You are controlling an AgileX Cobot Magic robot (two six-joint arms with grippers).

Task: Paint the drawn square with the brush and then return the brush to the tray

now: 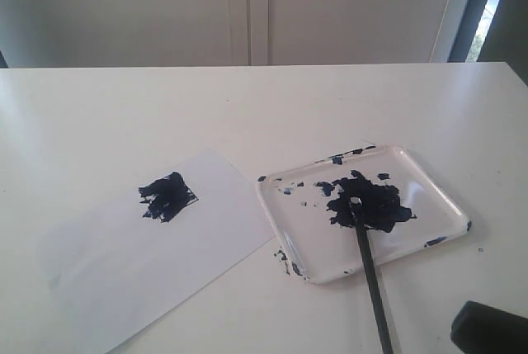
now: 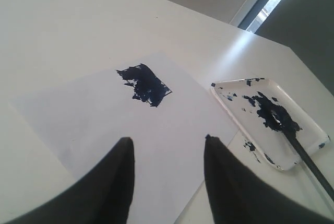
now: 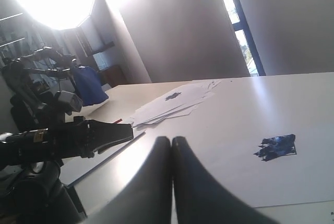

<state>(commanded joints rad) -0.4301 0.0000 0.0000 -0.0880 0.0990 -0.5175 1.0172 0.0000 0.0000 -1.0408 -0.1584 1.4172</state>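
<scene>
The drawn square (image 1: 167,197) is a ragged dark-blue blotch on a white paper sheet (image 1: 124,271). The white tray (image 1: 425,205) sits to the right of the sheet and holds a dark paint puddle. The brush (image 1: 371,276) lies with its tip in the puddle, its black handle sticking out over the tray's near rim, and nothing holds it. In the left wrist view my left gripper (image 2: 167,144) hangs open over the sheet, short of the square (image 2: 145,84), with the tray (image 2: 292,106) and brush (image 2: 308,161) off to one side. My right gripper (image 3: 172,141) is shut and empty.
A dark part of the right arm (image 1: 488,329) shows at the exterior view's bottom right corner. The right wrist view shows a loose stack of papers (image 3: 172,104) farther along the table, the other arm (image 3: 78,138), and a bright lamp behind it.
</scene>
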